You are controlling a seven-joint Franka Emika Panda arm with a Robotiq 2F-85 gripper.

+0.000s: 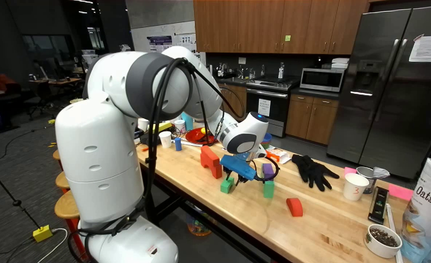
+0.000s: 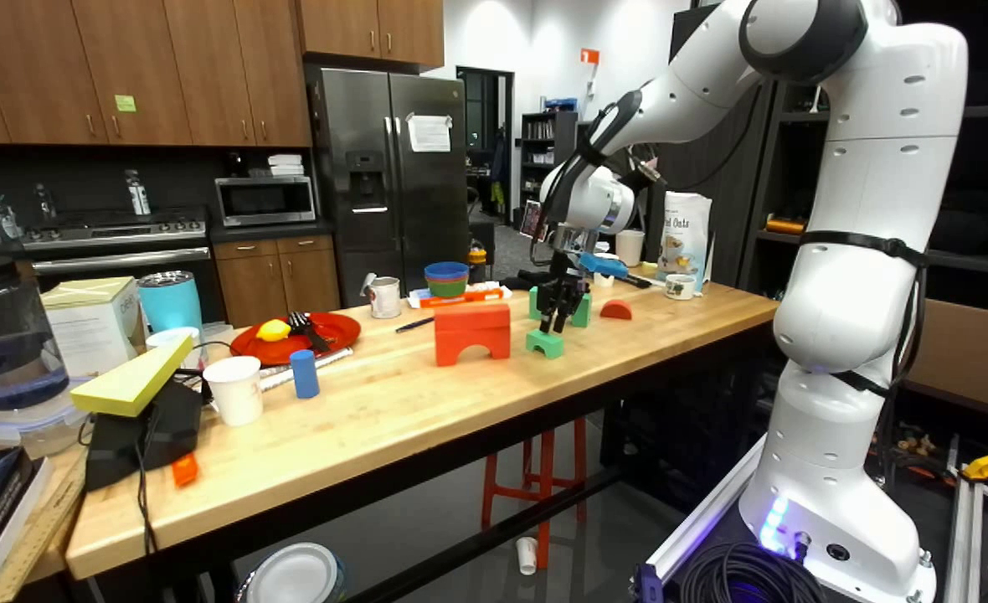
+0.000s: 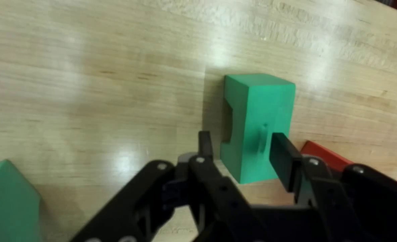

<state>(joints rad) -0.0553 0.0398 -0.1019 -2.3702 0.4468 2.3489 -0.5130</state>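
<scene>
- And there's the end effector (image 3: 242, 143), poised over the green arch (image 3: 267, 107), its two fingers well apart: in the wrist view, the left finger shows just beside the block, the right overlaps its edge!
- Whether either finger touches the green arch, I can't tell from these angles.
- The green arch itself stands on the tabletop (image 2: 335, 435), cut-out facing down.
- Look left of the green arch in an exterior view: a bigger red arch (image 2: 472, 337), close beside it.
- Farther left of the green arch, past the red one, a blue cylinder (image 2: 304, 374), then a paper cup (image 2: 236, 389).
- Behind those, also left of the green arch, a red plate (image 2: 342, 328) carrying a lemon (image 2: 274, 330).
- Now right of the green arch, in an exterior view: a green block (image 1: 269, 190), a purple block (image 1: 269, 171) showing right above it, stacked or behind, unclear.
- Farther right of the green arch, a red half-circle block (image 1: 294, 207), with black gloves (image 1: 310, 170) lying beyond it.
</scene>
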